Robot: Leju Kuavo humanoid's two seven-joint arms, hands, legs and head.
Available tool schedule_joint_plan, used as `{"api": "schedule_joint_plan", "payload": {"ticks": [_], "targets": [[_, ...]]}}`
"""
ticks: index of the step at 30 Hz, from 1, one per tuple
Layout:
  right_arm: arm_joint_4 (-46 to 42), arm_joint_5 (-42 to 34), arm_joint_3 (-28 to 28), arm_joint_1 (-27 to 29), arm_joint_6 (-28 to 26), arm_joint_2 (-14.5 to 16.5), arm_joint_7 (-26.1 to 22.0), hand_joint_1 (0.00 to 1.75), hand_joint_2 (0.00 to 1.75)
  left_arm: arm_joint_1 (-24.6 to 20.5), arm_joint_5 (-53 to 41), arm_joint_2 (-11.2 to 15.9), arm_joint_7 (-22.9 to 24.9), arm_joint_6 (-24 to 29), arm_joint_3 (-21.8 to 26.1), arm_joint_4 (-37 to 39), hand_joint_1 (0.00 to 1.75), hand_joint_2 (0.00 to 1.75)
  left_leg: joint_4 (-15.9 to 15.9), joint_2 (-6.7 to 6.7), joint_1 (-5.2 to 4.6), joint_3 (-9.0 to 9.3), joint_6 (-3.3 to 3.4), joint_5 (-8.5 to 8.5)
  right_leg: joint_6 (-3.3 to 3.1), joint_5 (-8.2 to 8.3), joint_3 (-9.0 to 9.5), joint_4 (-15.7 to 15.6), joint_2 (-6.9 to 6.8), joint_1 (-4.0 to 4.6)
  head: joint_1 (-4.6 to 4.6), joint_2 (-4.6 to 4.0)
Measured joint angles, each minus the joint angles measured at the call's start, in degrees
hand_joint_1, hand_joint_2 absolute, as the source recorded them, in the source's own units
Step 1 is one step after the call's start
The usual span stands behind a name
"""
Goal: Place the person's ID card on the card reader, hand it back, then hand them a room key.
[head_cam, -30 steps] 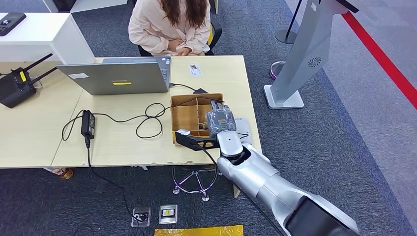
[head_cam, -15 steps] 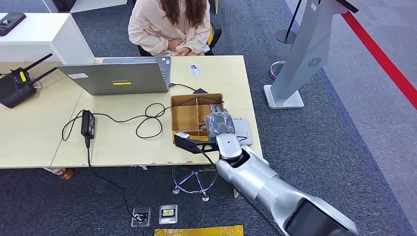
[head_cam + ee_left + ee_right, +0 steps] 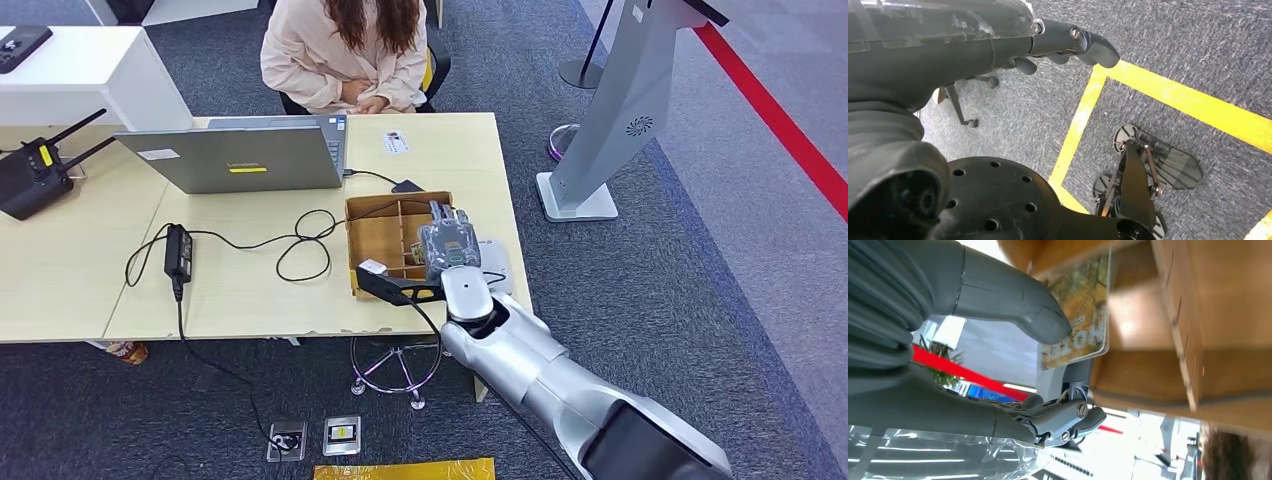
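Right hand: over the right-hand compartments of the brown divided box on the pale wooden desk; from the head view its back covers whatever it holds and the fingertips are hidden. Right wrist view: thick grey thumb pressed on the face of a room key card with a yellow-orange printed pattern, darker fingers behind it, so the card is pinched and held; the card's far end is cut off by the thumb and the box wall, its print too blurred to read. Card sits just at the box's wooden partitions; whether it touches them cannot be told. Card reader: white, flat, just beside the box on the desk's right edge, largely hidden by the right hand and wrist. ID card: small white card lying on the desk's far edge in front of the seated person, well apart from the hand; details too small to make out. Left hand: hangs over grey carpet with yellow floor tape, fingers partly curled with nothing in them. Also on desk: grey laptop, black power adapter with looped cable
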Motion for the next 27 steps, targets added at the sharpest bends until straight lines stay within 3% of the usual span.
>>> {"api": "schedule_joint_plan", "payload": {"ticks": [19,27], "targets": [[-13.2,3.3,0.5,-4.9,3.1,-1.9,1.6,1.75,1.75,0.0,0.6,-0.2,-0.6,0.1,0.0,0.0,0.00,0.00,0.0,0.01,0.00,0.00,0.00,0.00,0.00,0.00,-0.01,0.0,0.00,0.00,0.01,0.00],[-13.4,0.3,0.4,-7.0,0.6,-2.3,2.1,1.75,1.75,0.0,0.9,-0.4,-0.7,0.3,0.0,0.0,0.00,0.00,0.0,0.01,0.00,-0.02,0.00,0.00,0.00,0.00,-0.02,0.0,0.00,0.00,0.01,-0.01]]}}
